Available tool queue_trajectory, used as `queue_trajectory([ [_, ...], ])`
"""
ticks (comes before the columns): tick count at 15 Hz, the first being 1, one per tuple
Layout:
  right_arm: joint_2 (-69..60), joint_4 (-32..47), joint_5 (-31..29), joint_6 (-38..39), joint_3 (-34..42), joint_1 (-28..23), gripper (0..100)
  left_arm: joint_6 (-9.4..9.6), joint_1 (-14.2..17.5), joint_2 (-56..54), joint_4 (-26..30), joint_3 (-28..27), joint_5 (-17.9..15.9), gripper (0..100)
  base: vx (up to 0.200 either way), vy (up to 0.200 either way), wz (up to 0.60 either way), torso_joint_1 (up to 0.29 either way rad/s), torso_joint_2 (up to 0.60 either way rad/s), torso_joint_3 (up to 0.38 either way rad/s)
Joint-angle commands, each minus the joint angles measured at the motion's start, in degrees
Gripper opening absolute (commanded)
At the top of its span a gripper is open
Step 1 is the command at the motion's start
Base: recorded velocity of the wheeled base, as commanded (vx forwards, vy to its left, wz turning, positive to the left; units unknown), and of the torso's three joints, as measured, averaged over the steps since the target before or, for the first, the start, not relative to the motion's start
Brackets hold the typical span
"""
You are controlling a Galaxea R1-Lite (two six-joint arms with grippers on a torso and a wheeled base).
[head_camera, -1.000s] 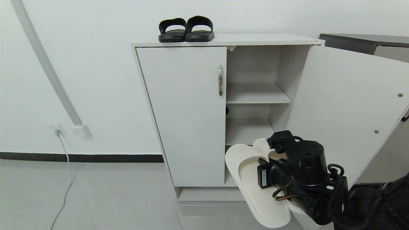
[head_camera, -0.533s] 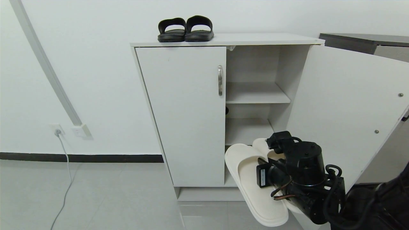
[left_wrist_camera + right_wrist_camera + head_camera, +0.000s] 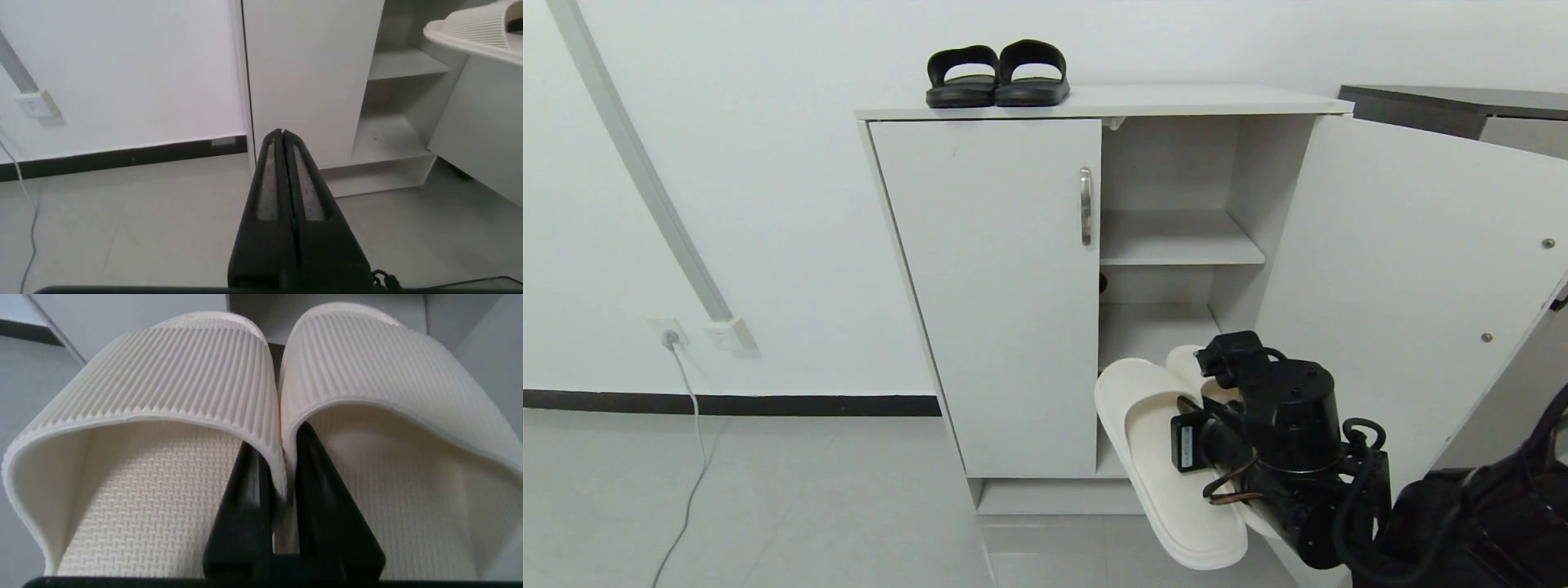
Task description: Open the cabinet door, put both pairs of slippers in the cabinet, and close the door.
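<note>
While the cabinet [image 3: 1217,101] is standing with its right door [image 3: 1405,278] wide open, cream slippers [image 3: 1168,465] are hanging tilted before its lower shelf [image 3: 1152,331] and black slippers [image 3: 998,75] are sitting on top; the right gripper [image 3: 279,469] is clamping the cream pair's straps, and the left gripper [image 3: 283,163] is hanging closed, empty.

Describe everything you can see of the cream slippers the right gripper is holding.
The cream slippers are a matched, foam-like pair with ribbed straps and textured footbeds. They hang side by side, tilted, upper ends toward the open right half of the cabinet, near its lower shelves. The right gripper is shut on the two touching inner strap edges; nothing else visibly touches them.
</note>
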Motion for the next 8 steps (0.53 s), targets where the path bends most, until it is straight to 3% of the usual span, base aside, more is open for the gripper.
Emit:
queue_trajectory([
  [1,6.55,-0.02,-7.48,0.05,-8.99,-0.86,0,0.03,0.01,0.02,0.04,0.02,0.05,0,0.000,0.000,0.00,0.000,0.00,0.000],
  [3,13.05,-0.02,-13.20,0.05,-16.38,-2.09,0,0.03,0.01,0.02,0.04,0.02,0.05,0,0.000,0.000,0.00,0.000,0.00,0.000],
  [5,16.48,-0.20,-14.25,0.23,-19.54,-2.62,0,-0.05,0.01,0.02,-0.05,0.02,0.05,0,0.000,0.000,0.00,0.000,0.00,0.000],
  [7,17.18,-0.28,-16.01,0.41,-19.80,-3.14,0,-0.05,0.01,0.02,0.04,0.02,0.05,0,0.000,0.000,0.00,0.000,0.00,0.000],
  [8,17.01,-0.28,-16.01,0.49,-19.63,-3.32,0,-0.14,0.01,0.02,-0.05,0.02,0.05,0,0.000,-0.200,0.00,0.002,0.01,0.007],
])
